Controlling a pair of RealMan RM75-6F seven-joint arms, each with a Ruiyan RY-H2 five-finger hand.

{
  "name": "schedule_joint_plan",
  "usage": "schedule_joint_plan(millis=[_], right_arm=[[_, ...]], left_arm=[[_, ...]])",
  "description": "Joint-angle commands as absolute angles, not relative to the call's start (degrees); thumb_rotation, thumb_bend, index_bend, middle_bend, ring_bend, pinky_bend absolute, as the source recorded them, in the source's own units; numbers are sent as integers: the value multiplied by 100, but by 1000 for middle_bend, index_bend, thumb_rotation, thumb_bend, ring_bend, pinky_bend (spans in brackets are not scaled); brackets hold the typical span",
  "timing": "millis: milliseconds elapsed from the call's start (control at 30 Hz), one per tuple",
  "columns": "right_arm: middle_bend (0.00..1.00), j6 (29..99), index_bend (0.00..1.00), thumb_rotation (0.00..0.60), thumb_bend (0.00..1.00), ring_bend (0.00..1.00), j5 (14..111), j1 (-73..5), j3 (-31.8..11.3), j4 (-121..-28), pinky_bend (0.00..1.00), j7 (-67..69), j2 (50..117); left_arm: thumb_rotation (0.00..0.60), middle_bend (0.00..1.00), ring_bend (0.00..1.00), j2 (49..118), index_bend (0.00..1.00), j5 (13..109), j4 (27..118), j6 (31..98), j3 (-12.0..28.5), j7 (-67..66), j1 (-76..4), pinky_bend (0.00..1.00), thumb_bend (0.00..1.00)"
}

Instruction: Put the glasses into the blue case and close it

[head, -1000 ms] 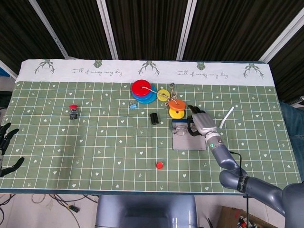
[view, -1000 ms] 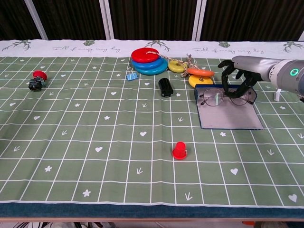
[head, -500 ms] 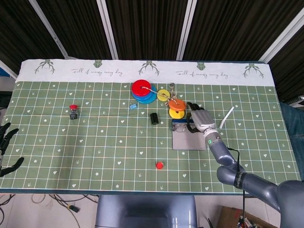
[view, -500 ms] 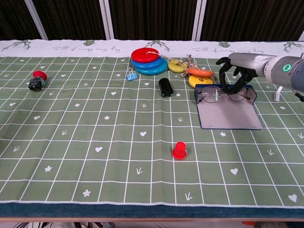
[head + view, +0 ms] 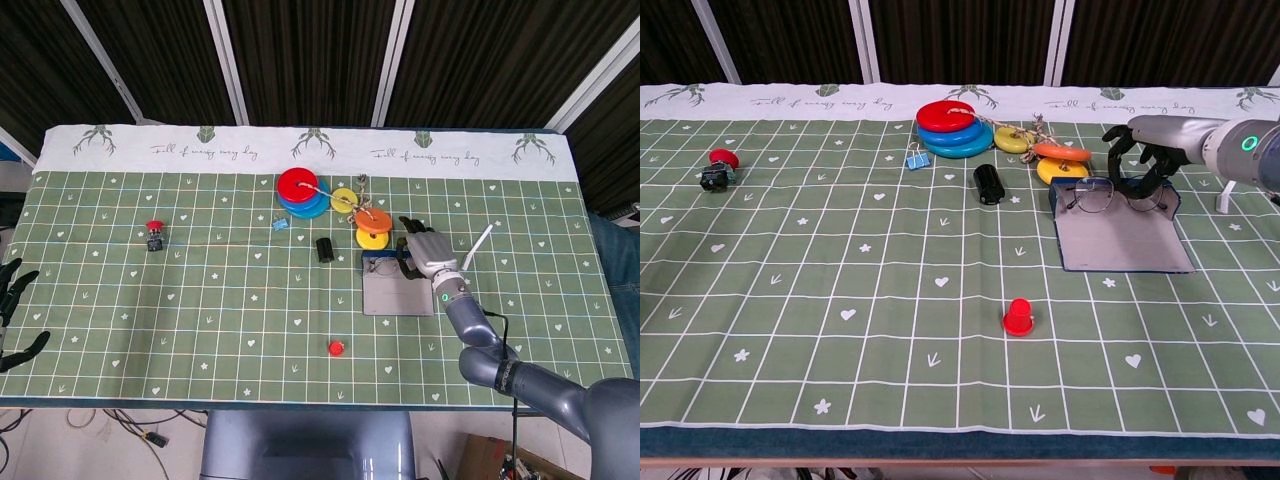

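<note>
The blue case lies open right of the table's centre, its grey flap spread toward the front edge. The thin-rimmed glasses lie across the case's far end, lenses facing the chest camera. My right hand reaches in from the right, its fingers curled down over the right side of the glasses and pinching the frame. From above, the right hand covers the case's back right corner. My left hand hangs off the table's left edge, holding nothing, fingers apart.
Just behind the case lie orange and yellow rings on a string, with a red-and-blue ring stack further left. A black cylinder, a blue binder clip, a red cap, a red-topped button and a white stick are scattered around.
My right hand has drawn the glasses back toward the case's far end and lowered over them. The left hand has stayed still.
</note>
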State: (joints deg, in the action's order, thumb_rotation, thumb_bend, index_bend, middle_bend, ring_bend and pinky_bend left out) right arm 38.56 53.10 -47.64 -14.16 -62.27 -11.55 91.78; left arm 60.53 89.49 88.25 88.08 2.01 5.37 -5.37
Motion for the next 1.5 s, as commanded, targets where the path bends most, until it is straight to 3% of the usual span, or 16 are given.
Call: schedule_joint_plan(millis=[33,567,867,1100,1233,1300,1500], right_arm=[[15,3884,355,600,544,50,5239,-4767,-1413,-6284,198,-1208,9157],[11,4109,348,600,539,44,4916,-4767,-1295,-6767,198,-1619,9023],[9,4413,222,600,471,44,4785,-4754,-1347,-7090,198,-1731,8946],[24,4904,205,600,467,51,5044,-4512,-1371,-7832,198,-1622,8546],[165,5093,205,600,434,162,5124,-4322,-1192,-8506,199,-1758,8212],[277,5294,205,600,405,270,5194,-4213,-1099,-8811,246,-1849,8119],[595,5737,205,600,397,600,5149,-4017,-878,-9234,645,-2214,8176]], left_arm=[[600,0,0,6052,107,8950,8828,8814,202,537,-534,0,229],[600,0,0,6042,107,8943,8850,8823,203,523,-523,0,229],[600,0,0,6043,107,8952,8854,8841,205,523,-516,0,229],[600,0,0,6047,107,8940,8854,8823,203,507,-516,0,229],[600,0,0,6055,107,8951,8870,8840,203,483,-512,0,229],[600,0,0,6056,107,8947,8875,8843,203,476,-508,0,229],[600,0,0,6065,107,8958,8882,8854,194,456,-498,0,229]])
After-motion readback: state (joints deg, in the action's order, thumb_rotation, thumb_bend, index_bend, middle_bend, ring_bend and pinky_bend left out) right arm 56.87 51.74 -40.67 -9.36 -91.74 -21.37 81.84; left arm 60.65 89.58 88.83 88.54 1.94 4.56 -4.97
